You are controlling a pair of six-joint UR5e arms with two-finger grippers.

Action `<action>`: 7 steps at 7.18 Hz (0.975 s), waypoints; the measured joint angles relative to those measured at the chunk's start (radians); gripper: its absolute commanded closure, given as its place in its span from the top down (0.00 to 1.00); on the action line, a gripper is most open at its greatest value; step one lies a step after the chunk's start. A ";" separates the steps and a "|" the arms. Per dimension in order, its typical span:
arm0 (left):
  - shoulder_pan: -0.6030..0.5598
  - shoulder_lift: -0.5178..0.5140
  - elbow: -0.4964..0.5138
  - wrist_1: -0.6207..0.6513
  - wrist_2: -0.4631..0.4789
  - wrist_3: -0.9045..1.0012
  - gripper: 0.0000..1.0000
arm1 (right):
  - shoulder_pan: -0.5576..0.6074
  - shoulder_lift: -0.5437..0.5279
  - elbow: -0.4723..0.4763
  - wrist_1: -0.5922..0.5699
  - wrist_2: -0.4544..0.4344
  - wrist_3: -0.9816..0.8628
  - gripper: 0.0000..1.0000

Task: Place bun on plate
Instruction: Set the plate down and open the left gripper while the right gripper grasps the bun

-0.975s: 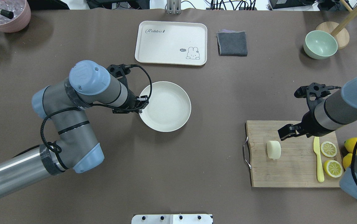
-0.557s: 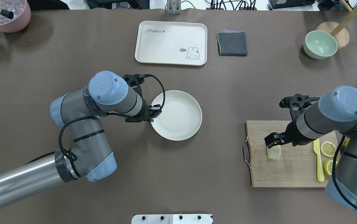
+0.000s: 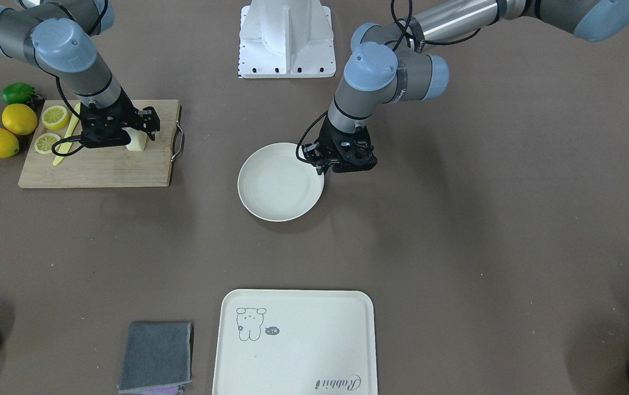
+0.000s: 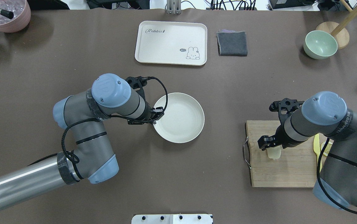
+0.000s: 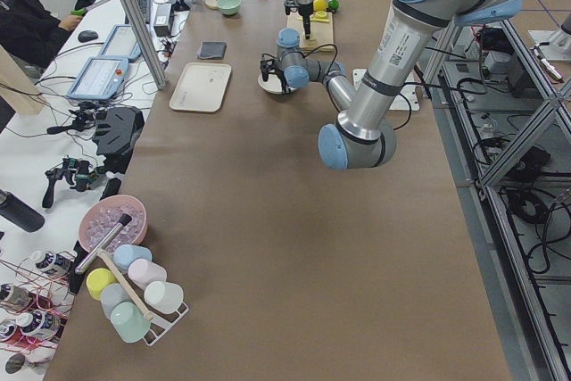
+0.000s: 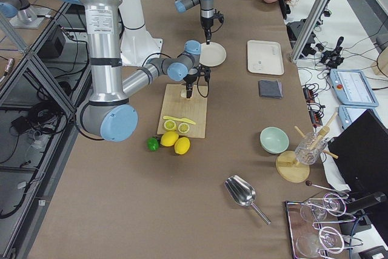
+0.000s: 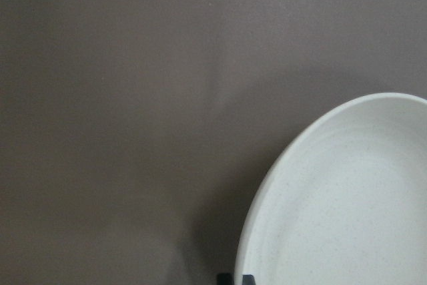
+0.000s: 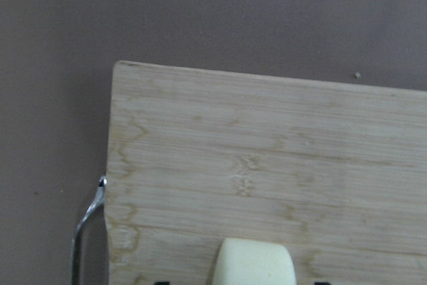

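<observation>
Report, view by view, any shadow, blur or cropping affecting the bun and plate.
Right wrist view: bun sharp but cropped by the bottom edge. Left wrist view: plate slightly soft, dark shadow beside its rim. Overhead view: even light; right arm covers only the bun's top edge.

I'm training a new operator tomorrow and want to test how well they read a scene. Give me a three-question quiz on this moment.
1. True or false: the bun already lies on the plate.
2. The right claw is: A. over the bun; B. over the tray; C. on the plate's rim.
3. Fill in: the left claw is at the rim of the ____.

Key: 1. False, it sits on the cutting board. 2. A. 3. plate.
</observation>
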 measured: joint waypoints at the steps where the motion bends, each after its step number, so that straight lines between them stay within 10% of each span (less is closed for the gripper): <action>1: 0.000 0.001 0.000 -0.001 0.000 0.001 0.96 | -0.003 0.002 -0.002 0.001 0.000 -0.001 0.25; 7: -0.060 0.096 -0.114 0.001 0.045 0.018 0.97 | 0.043 0.203 -0.033 -0.082 -0.003 0.001 0.25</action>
